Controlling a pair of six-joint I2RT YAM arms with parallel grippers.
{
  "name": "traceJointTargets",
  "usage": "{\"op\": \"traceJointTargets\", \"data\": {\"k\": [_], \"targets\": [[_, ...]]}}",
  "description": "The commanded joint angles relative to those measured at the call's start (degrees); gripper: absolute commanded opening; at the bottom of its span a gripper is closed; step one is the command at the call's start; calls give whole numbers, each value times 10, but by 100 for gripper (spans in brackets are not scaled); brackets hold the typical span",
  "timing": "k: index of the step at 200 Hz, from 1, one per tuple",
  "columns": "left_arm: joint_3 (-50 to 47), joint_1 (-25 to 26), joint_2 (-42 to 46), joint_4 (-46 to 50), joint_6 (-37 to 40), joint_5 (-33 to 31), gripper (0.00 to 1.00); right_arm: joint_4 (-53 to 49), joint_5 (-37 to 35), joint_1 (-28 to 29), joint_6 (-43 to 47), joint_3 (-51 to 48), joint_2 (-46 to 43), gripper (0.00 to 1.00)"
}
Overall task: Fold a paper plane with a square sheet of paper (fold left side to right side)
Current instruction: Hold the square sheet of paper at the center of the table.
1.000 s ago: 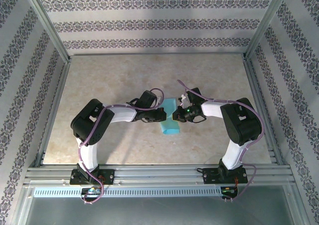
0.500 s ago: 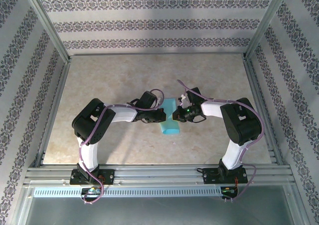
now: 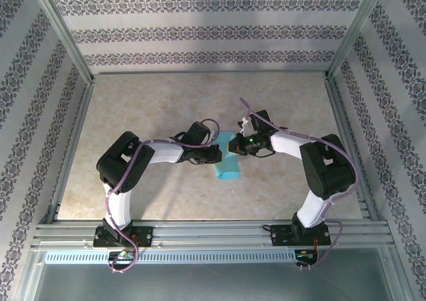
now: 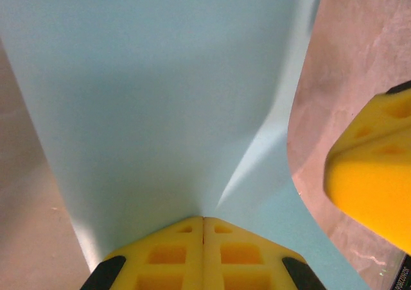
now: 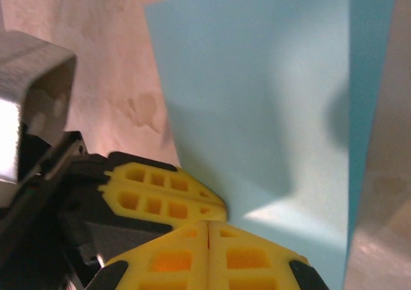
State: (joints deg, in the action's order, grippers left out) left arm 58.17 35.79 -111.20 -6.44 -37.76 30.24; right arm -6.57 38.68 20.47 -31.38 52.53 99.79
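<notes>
Left hand [image 4: 203, 224] is closed and pressing down on top of the paper [image 4: 154, 91], which buckles upward from its pads. Right hand [image 5: 209, 227] is likewise closed but above the paper, just beside the left hand. The paper sits mid-tabletop [image 3: 153, 101], between both hands.

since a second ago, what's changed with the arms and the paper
The right gripper moved farther out, upward in the top view, leaving the paper where it lay. Nothing was taken hold of or let go: both grippers stayed shut and empty. The left gripper and the paper's near end kept their place.
</notes>
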Motion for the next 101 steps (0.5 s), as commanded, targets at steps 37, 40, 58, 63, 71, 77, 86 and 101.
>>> {"op": "traceJointTargets", "data": {"k": [37,40,58,63,71,77,86,101], "targets": [[7,1,-22,31,2,-5,0,56,15,13,-23,45,64,0],[8,1,-22,31,1,-5,0,56,15,14,-23,47,66,0],[9,2,-23,32,2,-4,0,56,15,15,-21,54,83,0],[10,2,-24,33,2,-3,0,56,14,15,-21,54,87,0],[11,2,-24,34,2,-4,0,55,12,15,-20,55,93,0],[11,2,-24,35,3,-2,0,54,9,15,-19,55,97,0],[12,2,-24,37,3,-3,0,51,3,15,-16,54,100,0],[12,4,-23,37,4,-1,0,40,-12,15,-9,53,106,0]]}}
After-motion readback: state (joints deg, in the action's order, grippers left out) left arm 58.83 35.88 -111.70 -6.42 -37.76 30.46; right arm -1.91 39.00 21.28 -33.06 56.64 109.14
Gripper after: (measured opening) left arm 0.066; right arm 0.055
